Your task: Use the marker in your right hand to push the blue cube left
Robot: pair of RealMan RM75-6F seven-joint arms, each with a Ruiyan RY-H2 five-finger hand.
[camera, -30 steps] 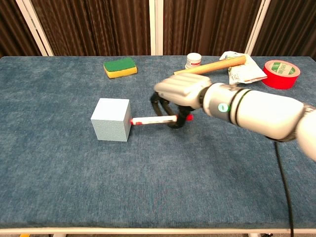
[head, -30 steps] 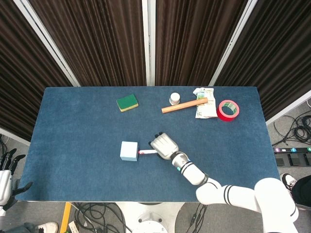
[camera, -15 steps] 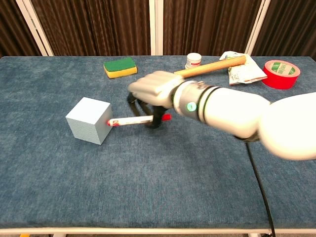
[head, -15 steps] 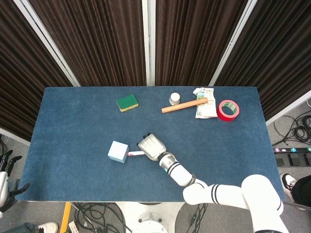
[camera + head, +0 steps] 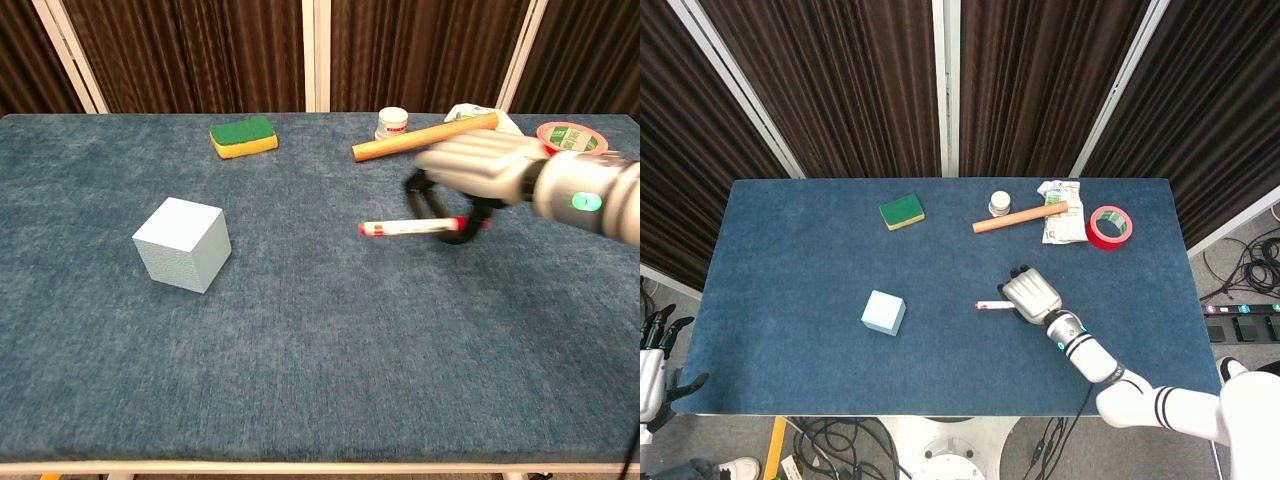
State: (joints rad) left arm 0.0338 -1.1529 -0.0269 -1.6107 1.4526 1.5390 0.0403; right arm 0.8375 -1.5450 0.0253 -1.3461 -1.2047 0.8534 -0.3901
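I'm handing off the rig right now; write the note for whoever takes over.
Right hand holds the marker, now pulled back right, well clear of the cube.
Left hand hangs off the table's left edge, holding nothing.
Cube sits left of table centre, turned slightly askew; it has moved left over the last second.
Done: the push left.
Left: nothing obvious, unless more travel is wanted; then bring the marker tip back to the cube's right face.

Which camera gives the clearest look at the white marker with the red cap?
The chest view: the white marker with the red cap shows long and side-on in the right hand. The head view shows only a short stub.
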